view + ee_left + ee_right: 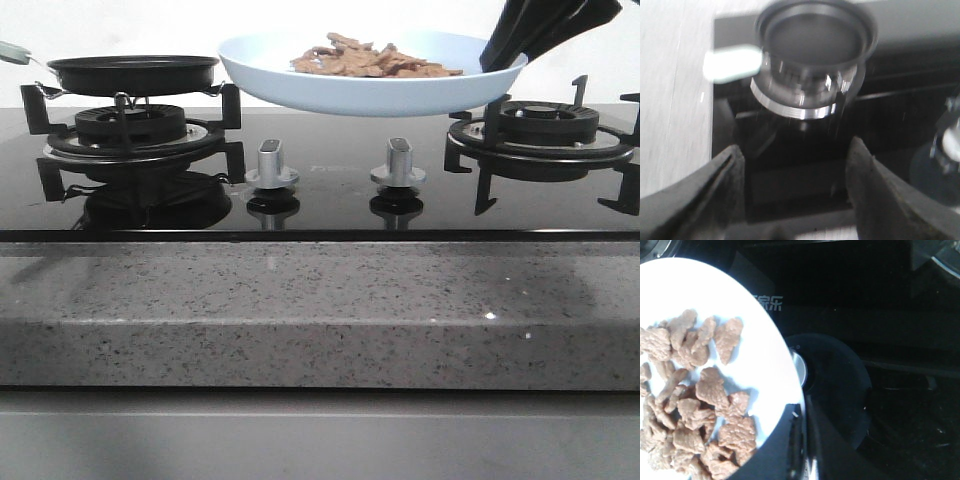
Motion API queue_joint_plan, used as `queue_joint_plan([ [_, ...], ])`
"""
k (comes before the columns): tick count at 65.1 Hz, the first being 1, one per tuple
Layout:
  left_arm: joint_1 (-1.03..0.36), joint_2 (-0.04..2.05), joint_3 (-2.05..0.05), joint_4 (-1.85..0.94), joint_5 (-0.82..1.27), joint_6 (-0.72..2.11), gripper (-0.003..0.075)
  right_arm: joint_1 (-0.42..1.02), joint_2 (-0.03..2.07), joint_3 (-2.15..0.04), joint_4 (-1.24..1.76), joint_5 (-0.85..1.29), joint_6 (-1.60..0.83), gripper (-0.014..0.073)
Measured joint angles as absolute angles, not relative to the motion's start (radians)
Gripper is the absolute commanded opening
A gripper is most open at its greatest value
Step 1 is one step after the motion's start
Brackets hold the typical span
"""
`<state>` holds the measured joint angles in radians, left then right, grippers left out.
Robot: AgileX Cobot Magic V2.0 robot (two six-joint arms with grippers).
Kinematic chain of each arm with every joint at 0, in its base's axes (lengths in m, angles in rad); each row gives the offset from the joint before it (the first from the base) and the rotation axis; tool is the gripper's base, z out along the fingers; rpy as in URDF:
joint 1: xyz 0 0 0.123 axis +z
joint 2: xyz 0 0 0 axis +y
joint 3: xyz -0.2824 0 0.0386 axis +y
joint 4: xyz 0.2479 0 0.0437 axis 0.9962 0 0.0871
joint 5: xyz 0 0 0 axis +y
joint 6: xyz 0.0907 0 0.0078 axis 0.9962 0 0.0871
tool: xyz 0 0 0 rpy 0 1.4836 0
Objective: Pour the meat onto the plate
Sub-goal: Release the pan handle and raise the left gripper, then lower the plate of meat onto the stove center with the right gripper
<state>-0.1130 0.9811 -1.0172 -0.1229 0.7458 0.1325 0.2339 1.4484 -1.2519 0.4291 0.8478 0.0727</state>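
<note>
The pale-blue plate (370,95) hangs level in the air over the middle of the stove, above the two knobs. A heap of brown meat (370,60) strips lies on it. My right gripper (508,48) is shut on the plate's right rim. In the right wrist view the meat (695,405) covers the near part of the plate (757,325), and the gripper (801,440) clamps the rim edge-on. In the left wrist view my left gripper (795,155) stands open and holds nothing, short of the black frying pan (812,40); it does not show in the front view.
The frying pan (133,72) sits on the left burner with its pale handle (12,52) pointing left. Two silver knobs (271,165) (398,165) stand on the black glass hob. The right burner grate (540,130) is bare. A speckled stone counter edge (320,310) runs along the front.
</note>
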Motion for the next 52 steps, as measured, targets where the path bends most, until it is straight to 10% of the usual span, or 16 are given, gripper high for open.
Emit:
queue_joint_plan([
  [52,-0.102,0.802,-0.881,-0.141,0.731,0.129,0.0440,0.234,1.505,-1.361,0.417,0.850,0.000,-0.0069],
])
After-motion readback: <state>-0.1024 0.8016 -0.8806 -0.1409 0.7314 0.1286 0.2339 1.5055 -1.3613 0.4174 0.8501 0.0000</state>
